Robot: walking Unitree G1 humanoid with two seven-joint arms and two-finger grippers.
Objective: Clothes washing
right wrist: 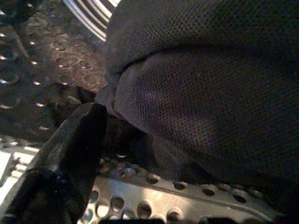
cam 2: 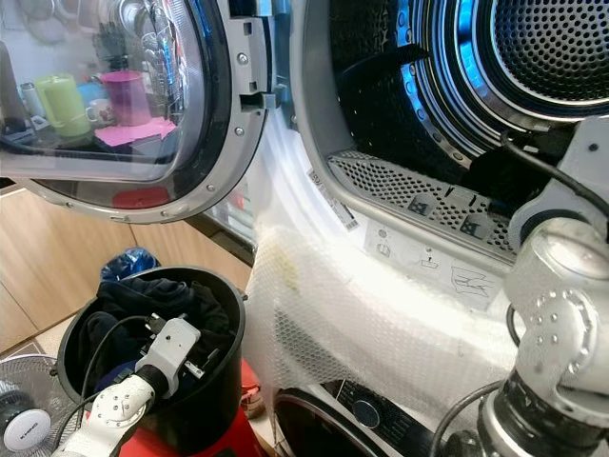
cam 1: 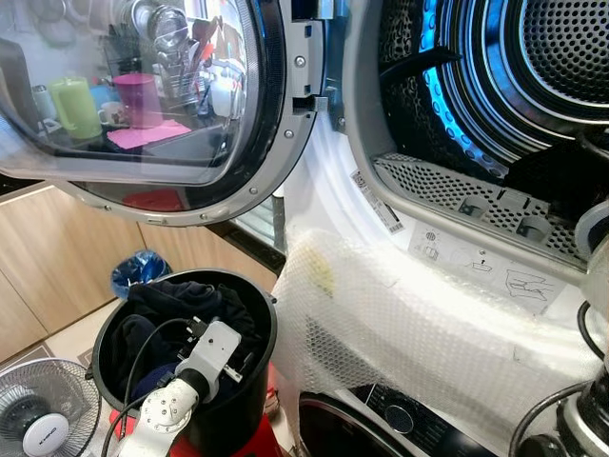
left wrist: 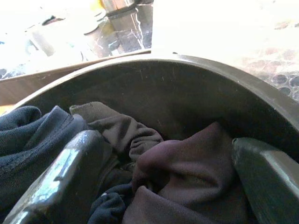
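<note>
A black bucket (cam 1: 259, 319) stands low at the left with dark clothes (cam 1: 171, 297) in it. My left gripper (left wrist: 163, 172) is down inside it, open, its fingers (left wrist: 60, 177) spread either side of a dark maroon garment (left wrist: 187, 168). A navy garment (left wrist: 28, 135) lies beside it. My right arm (cam 2: 561, 286) reaches into the open washer drum (cam 1: 571, 57). There my right gripper (right wrist: 177, 140) looks open, one finger (right wrist: 74, 154) over the perforated rim (right wrist: 154, 200). A dark mesh garment (right wrist: 210, 84) lies against it and hides the other finger.
The round glass door (cam 1: 143, 95) is swung open to the left above the bucket. Bubble wrap (cam 1: 381, 314) drapes the front below the drum. A second machine's panel (cam 1: 400, 416) is underneath. A white fan (cam 1: 43, 414) and a blue bag (cam 1: 138, 271) sit on the floor at left.
</note>
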